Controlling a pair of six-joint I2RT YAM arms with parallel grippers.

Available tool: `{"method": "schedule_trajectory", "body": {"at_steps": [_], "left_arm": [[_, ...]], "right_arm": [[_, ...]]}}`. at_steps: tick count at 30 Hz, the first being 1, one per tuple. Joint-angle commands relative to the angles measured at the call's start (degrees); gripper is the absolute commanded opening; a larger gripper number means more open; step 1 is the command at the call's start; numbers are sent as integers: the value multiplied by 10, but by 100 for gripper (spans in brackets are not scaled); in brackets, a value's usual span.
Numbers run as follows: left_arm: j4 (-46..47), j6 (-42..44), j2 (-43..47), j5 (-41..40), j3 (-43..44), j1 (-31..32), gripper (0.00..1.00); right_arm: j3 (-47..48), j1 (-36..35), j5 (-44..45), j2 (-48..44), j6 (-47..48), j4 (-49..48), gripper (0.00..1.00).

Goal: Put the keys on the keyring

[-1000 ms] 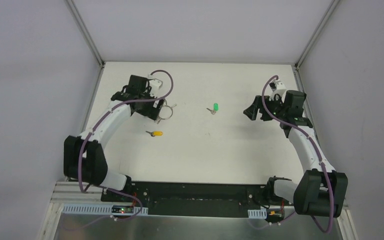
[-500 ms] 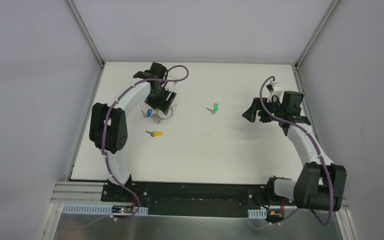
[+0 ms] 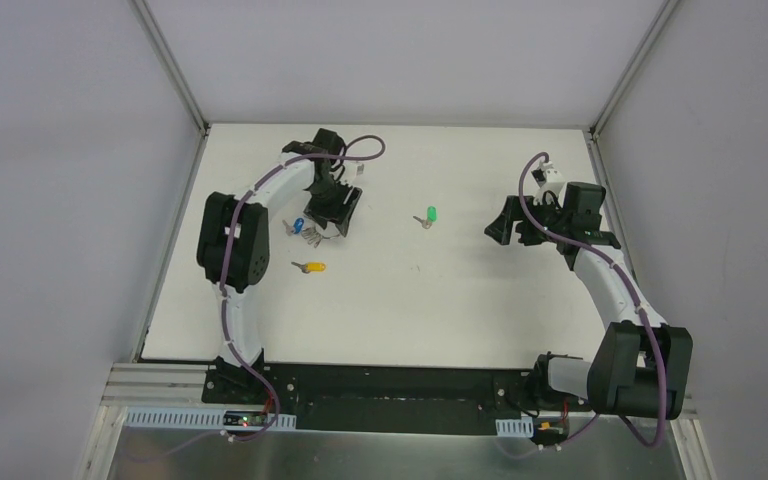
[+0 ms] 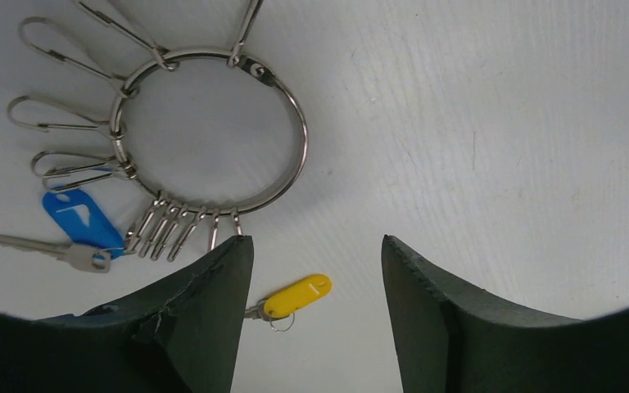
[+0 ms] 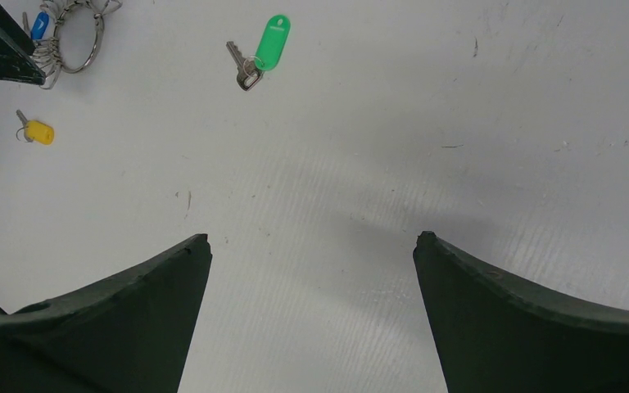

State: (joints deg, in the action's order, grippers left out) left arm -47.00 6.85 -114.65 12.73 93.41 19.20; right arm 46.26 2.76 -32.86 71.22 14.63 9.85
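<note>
**Both pincers open and empty, keys loose on the counter**

The left pincer (image 4: 315, 246) stands partly open and grips nothing. Between its tips, the left wrist view shows the yellow key (image 4: 297, 295) lying on the counter (image 4: 500, 123). Just beyond it the keyring (image 4: 302, 139) lies flat with its fan of silver clips and the blue-headed key (image 4: 78, 217). The right pincer (image 5: 311, 237) gapes wide and is empty too. Its wrist view shows the green key (image 5: 272, 41) plainly, lying alone farther out, well apart from the ring.
</note>
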Motion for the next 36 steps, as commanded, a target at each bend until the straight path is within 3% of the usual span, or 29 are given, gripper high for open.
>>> {"method": "schedule_trajectory", "body": {"at_steps": [1,18,36], "left_arm": [[-11,-28,-17,27,23,19,60],[29,-50,-46,14,11,35,57],[33,-67,-80,9,32,34,62]], "right_arm": [[6,3,-2,-6,10,-4,98],[8,4,-9,6,7,-4,98],[9,4,-8,12,14,1,98]]}}
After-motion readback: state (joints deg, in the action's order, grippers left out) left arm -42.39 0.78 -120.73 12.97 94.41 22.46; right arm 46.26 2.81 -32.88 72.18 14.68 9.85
